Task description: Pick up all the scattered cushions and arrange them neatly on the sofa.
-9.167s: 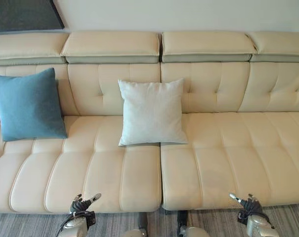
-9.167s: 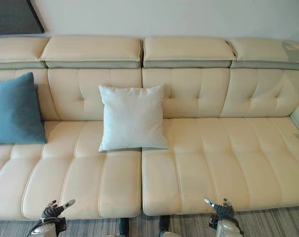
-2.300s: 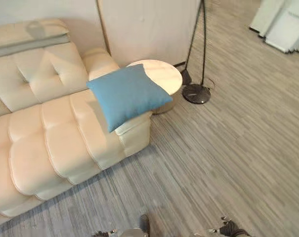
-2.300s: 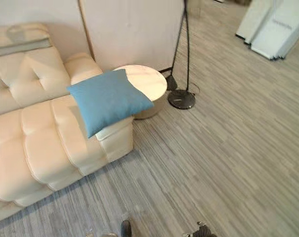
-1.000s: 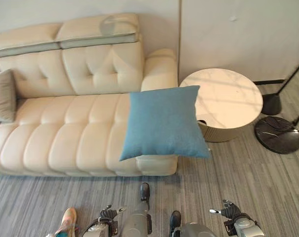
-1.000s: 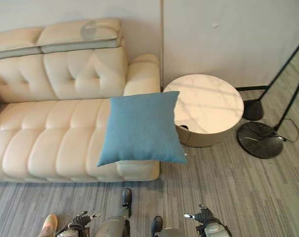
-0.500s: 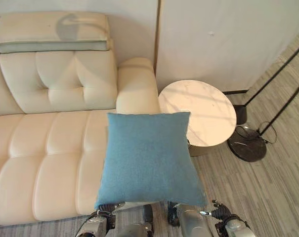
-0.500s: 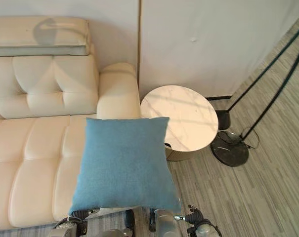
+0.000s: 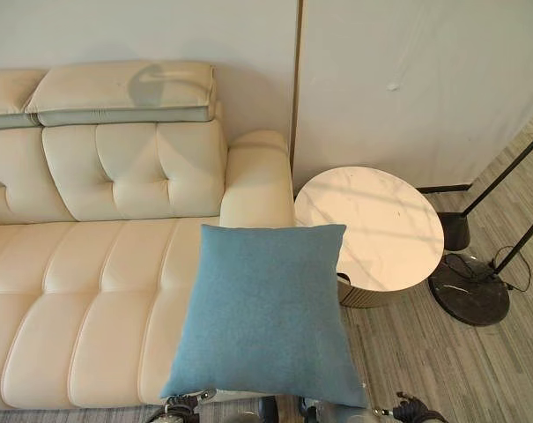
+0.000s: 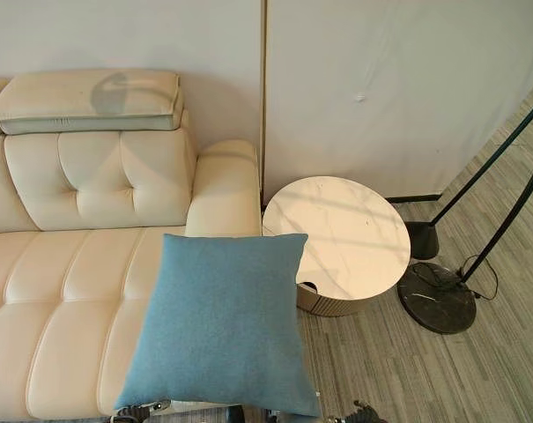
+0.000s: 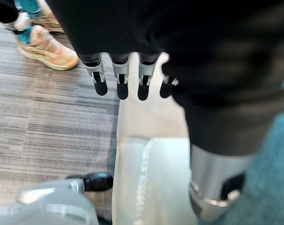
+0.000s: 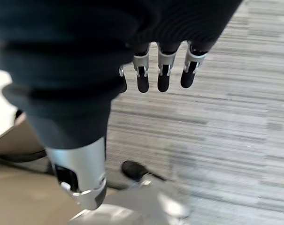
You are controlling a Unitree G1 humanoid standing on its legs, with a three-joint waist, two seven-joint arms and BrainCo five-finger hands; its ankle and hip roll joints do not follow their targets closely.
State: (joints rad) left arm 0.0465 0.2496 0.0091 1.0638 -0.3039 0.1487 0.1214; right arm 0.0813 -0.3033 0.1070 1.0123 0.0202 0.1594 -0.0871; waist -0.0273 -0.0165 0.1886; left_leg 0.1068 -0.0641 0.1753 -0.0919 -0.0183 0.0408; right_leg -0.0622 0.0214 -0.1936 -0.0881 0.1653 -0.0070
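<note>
cream sofa [image 9: 90, 291] fills the left; a blue cushion [image 9: 266, 317] overhangs its right end, needing resetting. left hand [image 11: 127, 77] and right hand [image 12: 163, 70] hang empty, fingers straight.

The sofa [image 9: 99, 264] is cream leather-like upholstery, smooth, tufted, with a soft sheen; the blue cushion [image 9: 266, 317] is matt woven cloth, slightly coarse; the round side table [image 9: 372, 225] has a glossy marble-look top; the floor [image 9: 460, 370] is matt grey wood-grain planking.
</note>
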